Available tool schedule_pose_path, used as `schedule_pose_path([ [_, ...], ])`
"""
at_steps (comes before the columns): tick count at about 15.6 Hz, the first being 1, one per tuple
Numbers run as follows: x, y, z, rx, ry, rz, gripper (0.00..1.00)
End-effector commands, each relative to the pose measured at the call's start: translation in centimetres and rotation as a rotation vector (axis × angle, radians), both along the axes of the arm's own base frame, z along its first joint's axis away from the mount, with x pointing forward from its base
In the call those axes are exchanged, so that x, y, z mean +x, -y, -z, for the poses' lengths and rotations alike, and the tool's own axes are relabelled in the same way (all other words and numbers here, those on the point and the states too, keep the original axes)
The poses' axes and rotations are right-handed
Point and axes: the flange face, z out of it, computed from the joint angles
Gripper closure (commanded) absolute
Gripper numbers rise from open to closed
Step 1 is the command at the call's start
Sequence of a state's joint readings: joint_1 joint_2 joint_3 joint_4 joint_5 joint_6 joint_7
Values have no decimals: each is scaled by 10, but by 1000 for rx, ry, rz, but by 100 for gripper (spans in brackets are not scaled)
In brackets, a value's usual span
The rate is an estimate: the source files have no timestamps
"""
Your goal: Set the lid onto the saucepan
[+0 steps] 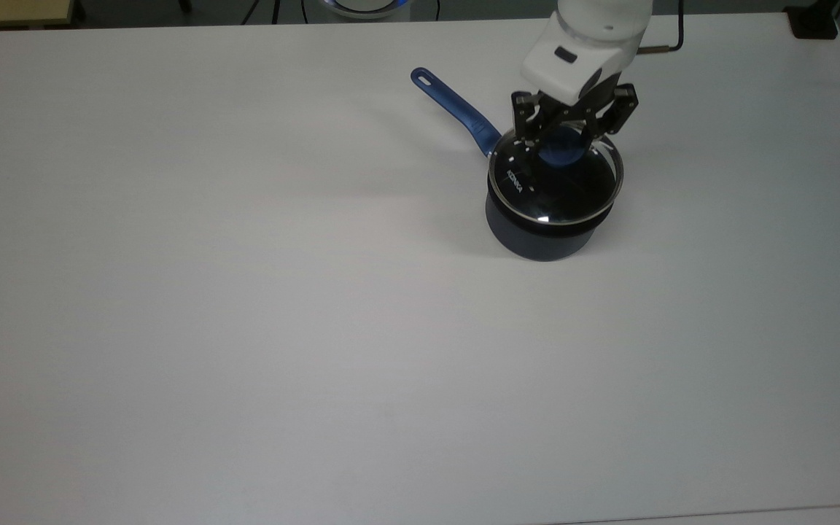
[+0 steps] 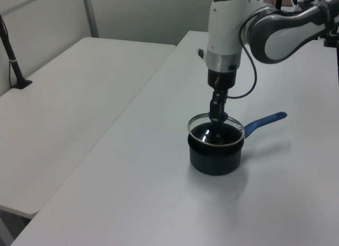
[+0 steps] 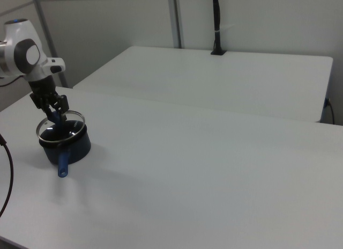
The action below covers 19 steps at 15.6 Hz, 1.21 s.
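The dark navy saucepan (image 1: 537,237) stands at the table's far right in the top view, and its long blue handle (image 1: 455,106) points to the upper left. The clear glass lid (image 1: 558,195) with white lettering hangs level just above the pan's mouth. My gripper (image 1: 564,146) comes down from above and is shut on the lid's blue knob (image 1: 560,154). In the left view the gripper (image 2: 217,119) stands upright over the lid (image 2: 216,134) and saucepan (image 2: 216,156). The right view has the saucepan (image 3: 69,148), lid (image 3: 60,129) and gripper (image 3: 55,116) at its far left.
The white table (image 1: 245,292) stretches wide to the top view's left and front of the pan. A second table (image 2: 63,97) stands beside it with a black clamped post (image 2: 13,63). A black clamp (image 1: 814,25) sits on the far right corner.
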<state>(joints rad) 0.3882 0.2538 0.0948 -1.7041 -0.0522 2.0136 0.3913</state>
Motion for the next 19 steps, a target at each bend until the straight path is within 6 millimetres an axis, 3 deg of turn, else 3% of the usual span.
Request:
schedule_pose_path([
  [1,8,-11,13,4,37,9,53],
  [10,3,-18,13,-3,32,-9,52],
  [14,0,-14,17,-55,20,-25,36],
  [15,-1,-14,17,-60,15,-25,15],
  [16,-3,-13,16,-67,4,-24,0],
  [19,-8,-8,-1,-79,-8,-19,0],
])
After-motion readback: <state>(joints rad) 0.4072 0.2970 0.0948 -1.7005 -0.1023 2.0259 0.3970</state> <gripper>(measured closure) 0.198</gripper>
